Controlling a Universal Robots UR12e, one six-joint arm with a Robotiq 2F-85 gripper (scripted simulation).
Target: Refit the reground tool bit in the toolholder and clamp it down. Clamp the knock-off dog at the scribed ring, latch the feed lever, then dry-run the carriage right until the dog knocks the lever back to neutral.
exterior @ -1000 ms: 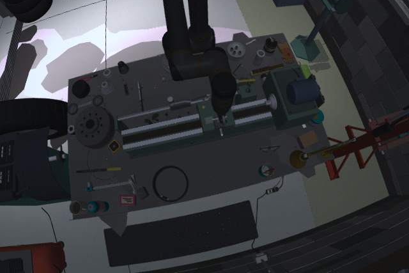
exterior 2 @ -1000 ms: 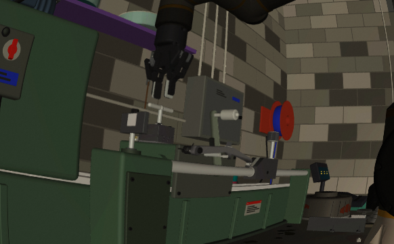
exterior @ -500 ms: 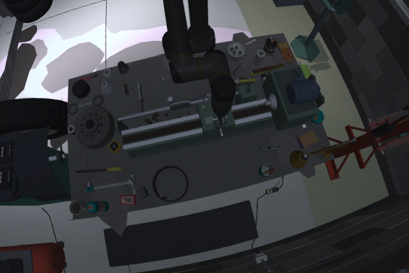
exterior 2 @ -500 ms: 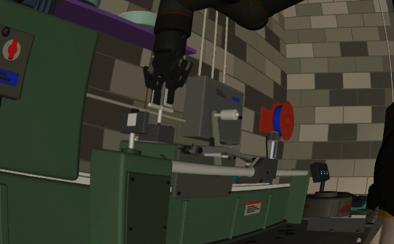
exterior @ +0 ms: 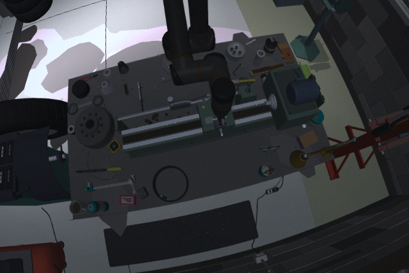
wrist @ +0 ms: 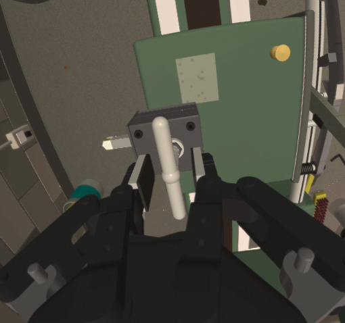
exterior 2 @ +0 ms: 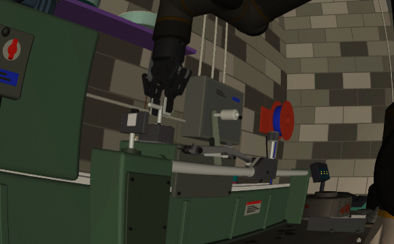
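The tool bit [wrist: 116, 143] sits in the dark grey toolholder [wrist: 165, 134], its pale tip sticking out to the left. The toolholder stands on the green carriage [wrist: 230, 96]. A white clamp handle [wrist: 168, 167] stands up from the top of the toolholder. My gripper [wrist: 169, 172] is open and empty, its fingers on either side of the handle [exterior 2: 158, 107]. The gripper [exterior: 220, 121] hangs straight down over the carriage. The feed lever [exterior 2: 217, 153] and the dog [exterior 2: 266, 166] on the stop rod [exterior 2: 214, 168] are on the near side of the lathe.
A teal can [wrist: 83, 191] stands on the bench below the toolholder. The green headstock [exterior: 290, 98] with its motor is at the right end of the bed. A brake disc [exterior: 94, 126], a rubber belt [exterior: 170, 183] and hand tools lie around the lathe. A grey box [exterior 2: 214, 110] hangs behind the carriage.
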